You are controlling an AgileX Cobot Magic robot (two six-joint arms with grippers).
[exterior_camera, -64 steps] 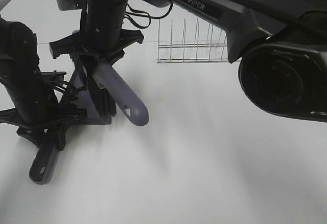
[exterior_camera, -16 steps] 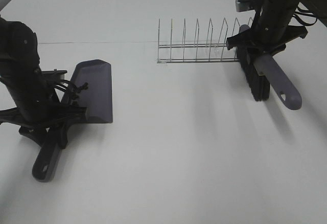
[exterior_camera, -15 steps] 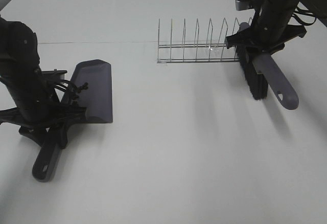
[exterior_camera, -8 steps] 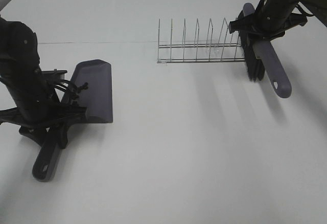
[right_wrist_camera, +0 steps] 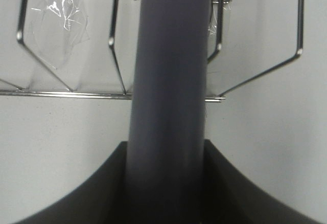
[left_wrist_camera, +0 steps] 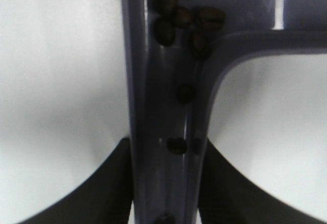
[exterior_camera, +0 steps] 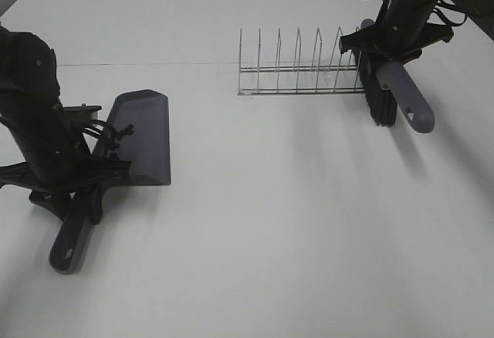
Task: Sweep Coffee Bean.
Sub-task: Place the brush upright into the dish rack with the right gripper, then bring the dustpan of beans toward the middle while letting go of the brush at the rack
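Brush [exterior_camera: 382, 95]: moved off to rack [exterior_camera: 297, 68], clamped in right gripper [right_wrist_camera: 166, 183].
Beans [left_wrist_camera: 179, 17]: collected in dustpan [exterior_camera: 143, 133], clamped in left gripper [left_wrist_camera: 166, 183].
Sweep: judged finished.

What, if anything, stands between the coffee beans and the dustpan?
Nothing visible: the coffee beans already lie inside the dustpan that the left gripper holds. The brush hangs by the wire rack, in the right gripper.

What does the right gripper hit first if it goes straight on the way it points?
Likely the table, just beside the rack; the brush that the right gripper holds would touch first. Depth unclear.
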